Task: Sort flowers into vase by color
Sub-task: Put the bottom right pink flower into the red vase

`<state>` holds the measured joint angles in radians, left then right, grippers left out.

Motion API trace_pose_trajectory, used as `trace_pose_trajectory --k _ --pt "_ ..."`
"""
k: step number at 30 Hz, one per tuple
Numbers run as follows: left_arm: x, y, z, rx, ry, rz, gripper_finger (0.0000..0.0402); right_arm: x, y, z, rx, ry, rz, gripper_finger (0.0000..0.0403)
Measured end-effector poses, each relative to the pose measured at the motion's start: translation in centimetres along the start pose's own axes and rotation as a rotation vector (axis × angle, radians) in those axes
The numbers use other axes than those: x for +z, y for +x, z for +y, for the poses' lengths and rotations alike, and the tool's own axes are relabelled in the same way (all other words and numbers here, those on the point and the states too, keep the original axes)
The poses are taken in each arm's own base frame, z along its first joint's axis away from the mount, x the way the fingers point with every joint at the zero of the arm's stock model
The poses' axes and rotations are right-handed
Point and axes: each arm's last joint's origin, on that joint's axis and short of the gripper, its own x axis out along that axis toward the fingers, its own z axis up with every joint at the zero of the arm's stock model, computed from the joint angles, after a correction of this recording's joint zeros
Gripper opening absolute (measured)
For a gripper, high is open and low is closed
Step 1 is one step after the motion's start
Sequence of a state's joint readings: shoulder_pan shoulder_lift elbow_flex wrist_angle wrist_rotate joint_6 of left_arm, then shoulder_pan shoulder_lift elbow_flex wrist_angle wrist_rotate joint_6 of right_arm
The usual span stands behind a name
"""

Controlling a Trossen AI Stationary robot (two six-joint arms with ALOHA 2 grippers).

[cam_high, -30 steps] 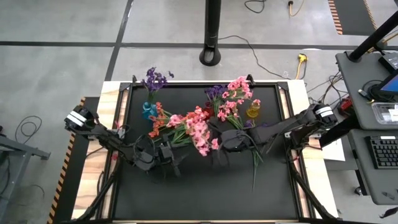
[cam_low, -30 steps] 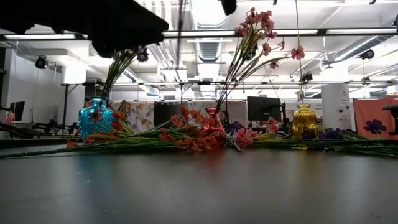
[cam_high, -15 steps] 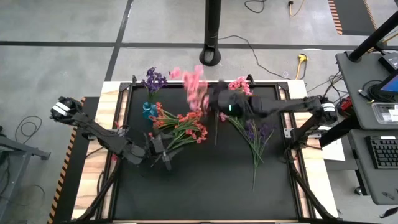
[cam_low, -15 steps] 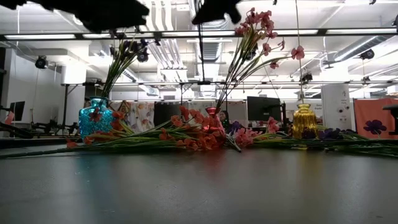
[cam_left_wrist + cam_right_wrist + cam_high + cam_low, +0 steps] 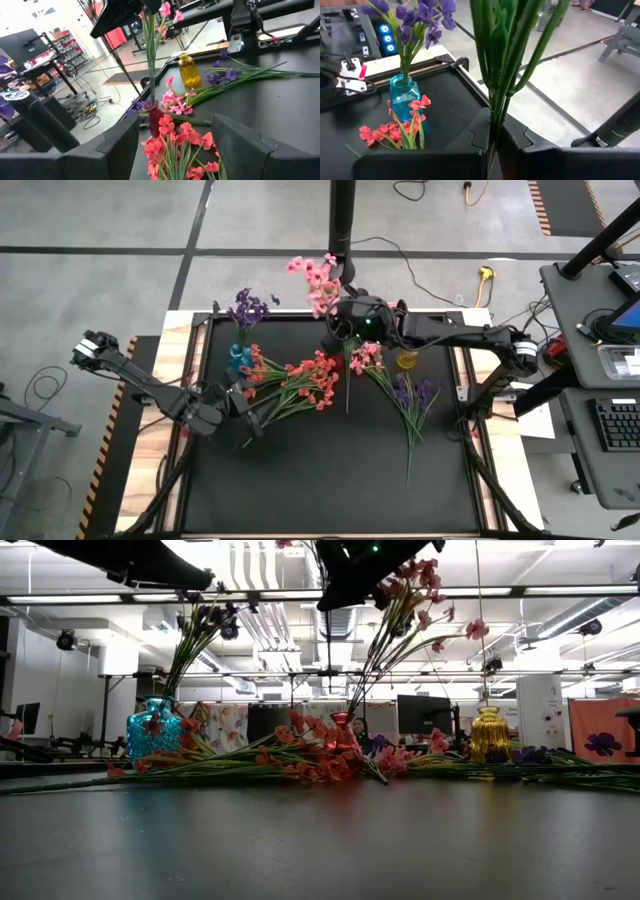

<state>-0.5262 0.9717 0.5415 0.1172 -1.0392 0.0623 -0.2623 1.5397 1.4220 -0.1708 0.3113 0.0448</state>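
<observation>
Pink spray held upright over the red vase

The pink flowers (image 5: 318, 280) are light, with thin springy stems best pinched low on the bunch; their long axis runs near vertical, blossoms up, stem ends toward the red vase (image 5: 154, 121) at the desk's (image 5: 330, 480) back edge. The right claw (image 5: 350, 330) is clamped on those stems. The left claw (image 5: 250, 420) stands open, empty, beside the orange-red flowers (image 5: 295, 380) lying flat.

Even, bright overhead lighting; ceiling strip lights (image 5: 470, 595) glare in the low view, silhouetting the arms; foreground tabletop (image 5: 320, 840) soft.
</observation>
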Motion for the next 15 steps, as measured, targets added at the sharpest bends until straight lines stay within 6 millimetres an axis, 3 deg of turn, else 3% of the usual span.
trace_pose_trajectory --k 15 --pt "-0.1 0.2 -0.1 0.006 0.008 0.008 0.0231 -1.5 1.2 0.3 -0.005 -0.027 0.056 0.0013"
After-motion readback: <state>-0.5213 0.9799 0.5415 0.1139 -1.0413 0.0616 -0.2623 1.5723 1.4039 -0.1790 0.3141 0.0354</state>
